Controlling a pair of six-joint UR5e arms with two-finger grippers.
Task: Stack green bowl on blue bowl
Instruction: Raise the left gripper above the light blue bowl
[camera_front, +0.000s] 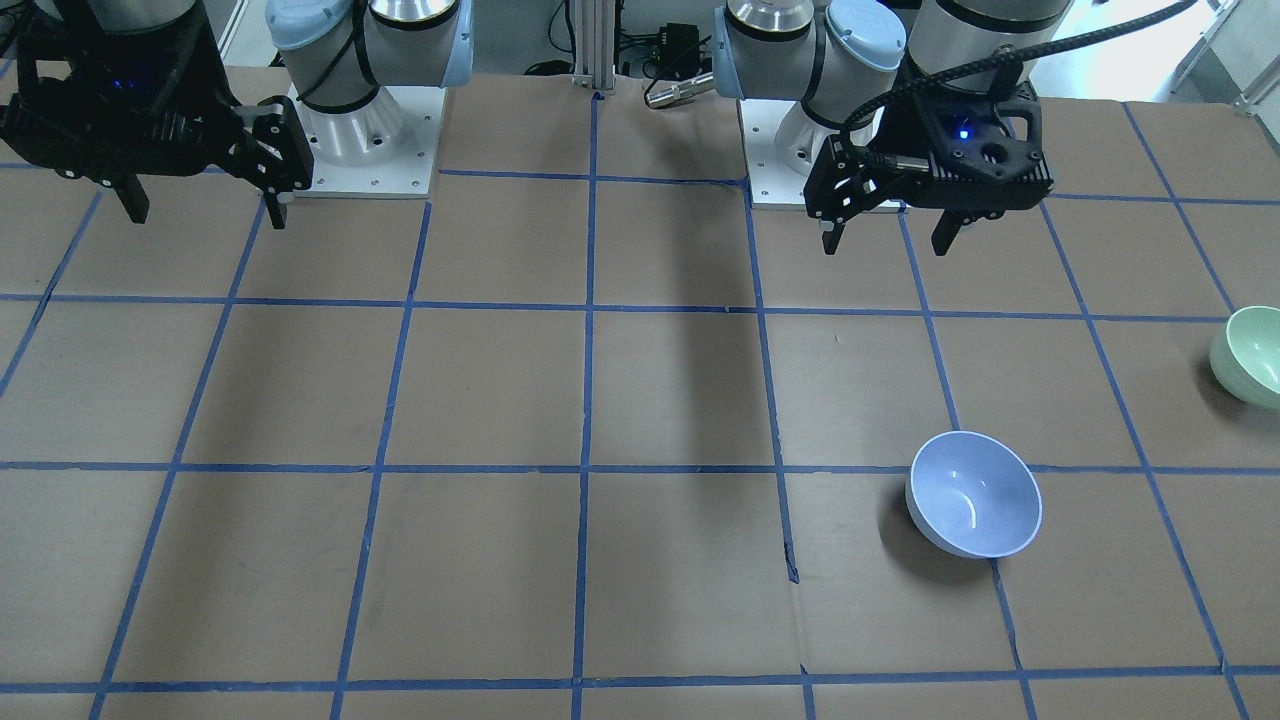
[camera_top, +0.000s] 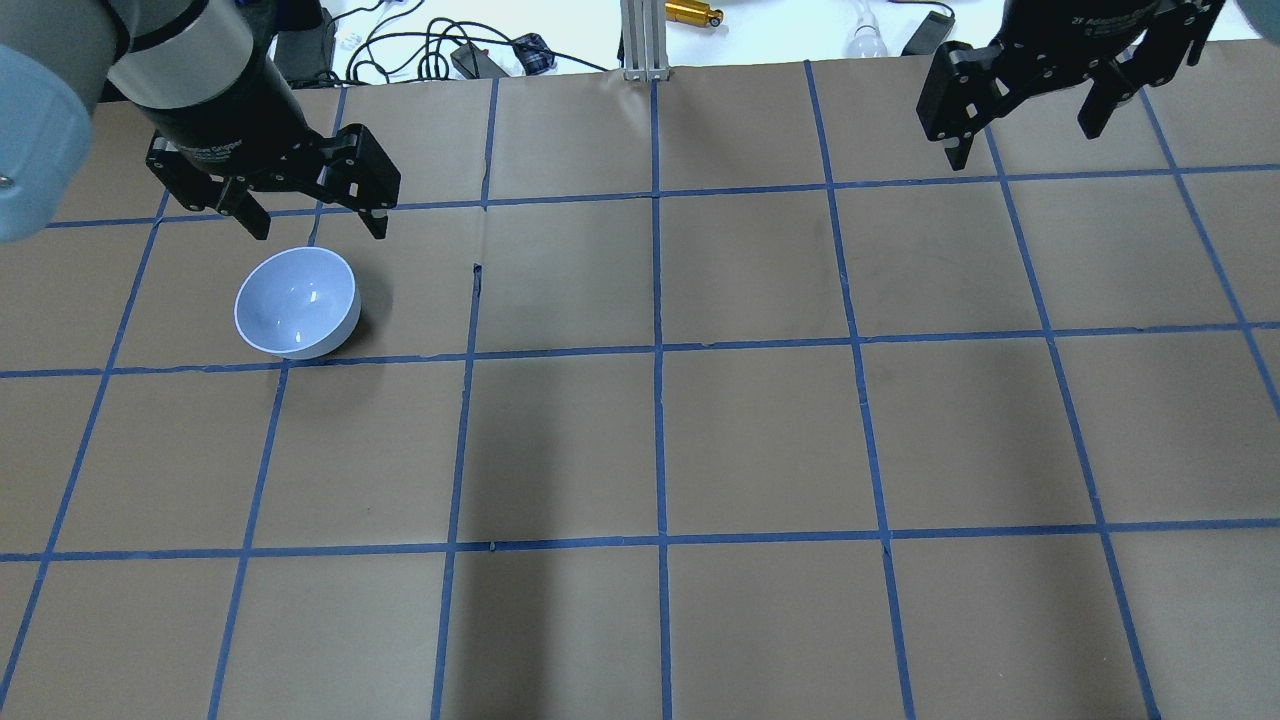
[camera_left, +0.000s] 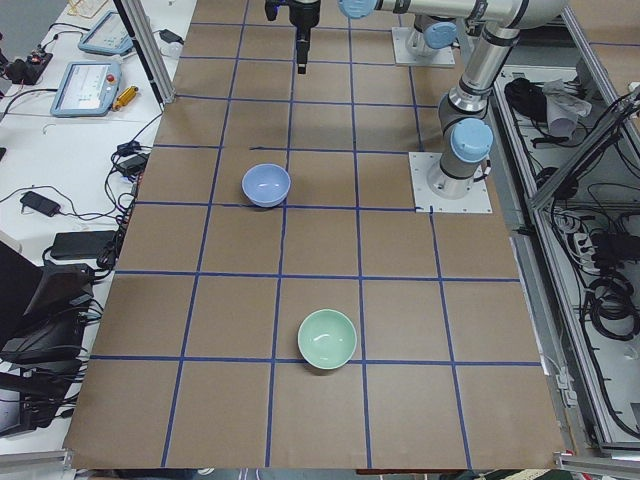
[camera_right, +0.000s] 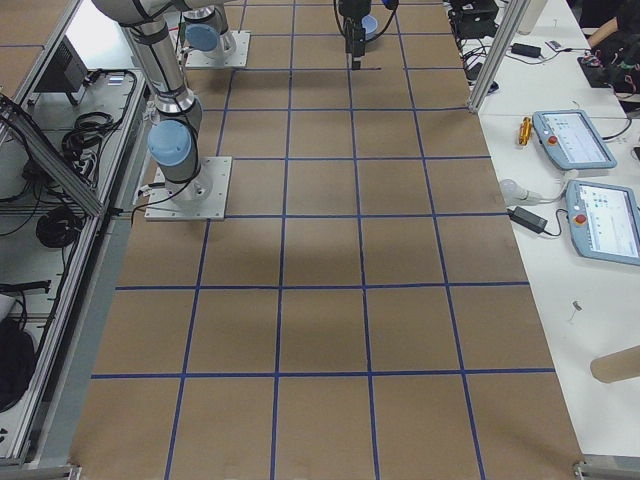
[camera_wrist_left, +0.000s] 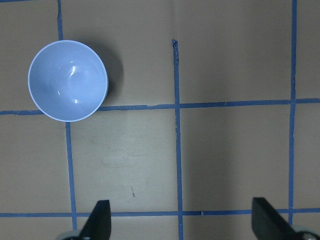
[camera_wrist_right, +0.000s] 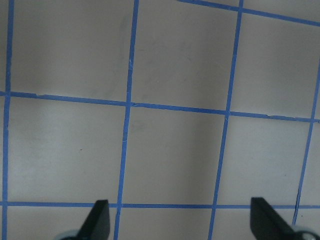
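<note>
Both of my grippers are hanging above the table (camera_top: 760, 440), fingers spread wide and holding nothing. My left gripper (camera_top: 318, 225) is hovering near the blue bowl (camera_top: 296, 302) without touching it; in its wrist view the bowl is showing off to the upper left, clear of the fingers. That bowl is sitting upright, its edge lying over a blue tape line (camera_top: 560, 351). The green bowl (camera_left: 327, 338) is sitting upright too, well apart from the blue one, toward the table's end on my left. My right gripper (camera_top: 1022, 145) is hovering over bare paper on the far side.
</note>
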